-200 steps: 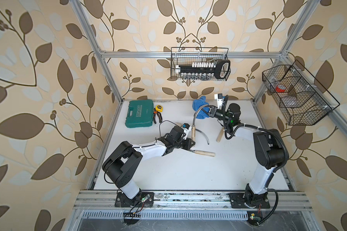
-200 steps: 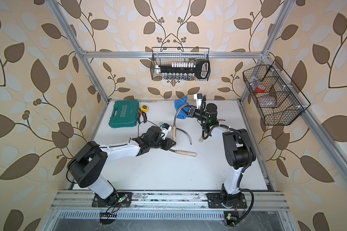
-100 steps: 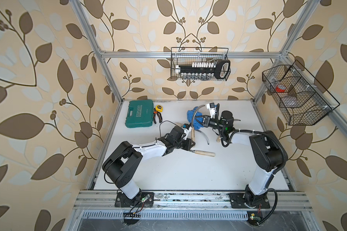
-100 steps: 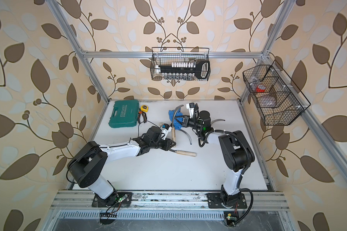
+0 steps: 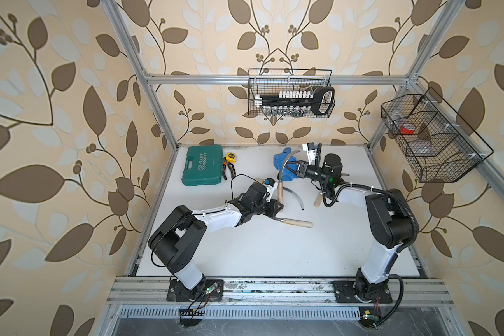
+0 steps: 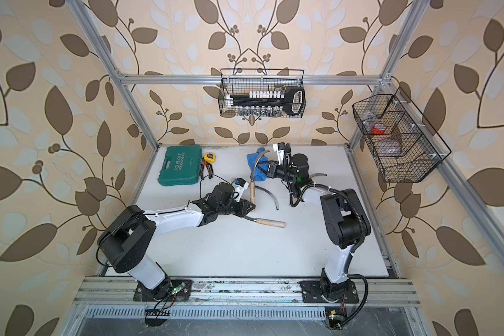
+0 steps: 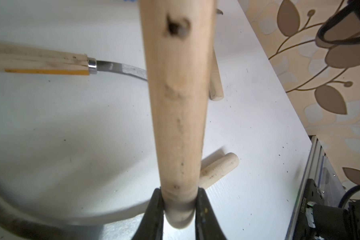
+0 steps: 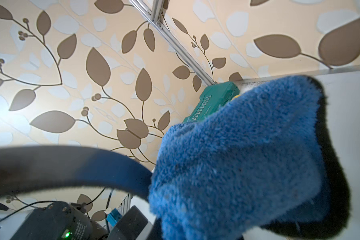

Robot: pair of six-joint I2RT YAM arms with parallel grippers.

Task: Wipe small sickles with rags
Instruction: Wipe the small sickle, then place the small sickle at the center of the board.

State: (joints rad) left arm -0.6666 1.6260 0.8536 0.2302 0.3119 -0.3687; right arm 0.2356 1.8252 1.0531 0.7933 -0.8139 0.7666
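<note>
My left gripper (image 5: 277, 207) (image 7: 179, 209) is shut on the butt of a pale wooden handle (image 5: 280, 190) (image 7: 179, 104), holding one small sickle upright over the table. Its thin dark blade (image 5: 285, 164) (image 8: 71, 164) curves up toward the back. The blue rag (image 5: 282, 158) (image 6: 252, 159) (image 8: 247, 155) is bunched against that blade, with my right gripper (image 5: 296, 170) (image 6: 269, 170) shut on it; the cloth hides the jaws in the right wrist view. Another sickle lies by the left gripper, handle (image 5: 298, 223) (image 7: 37, 62) pointing right. A third sickle's curved blade (image 5: 296, 197) lies mid-table.
A green tool case (image 5: 202, 170) (image 8: 212, 104), a yellow tape measure (image 5: 230, 157) and orange-handled pliers (image 5: 227, 170) sit at the back left. Another wooden handle (image 5: 317, 200) lies under the right arm. Wire baskets (image 5: 291, 97) (image 5: 431, 136) hang on the back and right walls.
My right gripper has moved the rag slightly down and leftward against the raised blade. The left arm and its sickle have stayed put.
</note>
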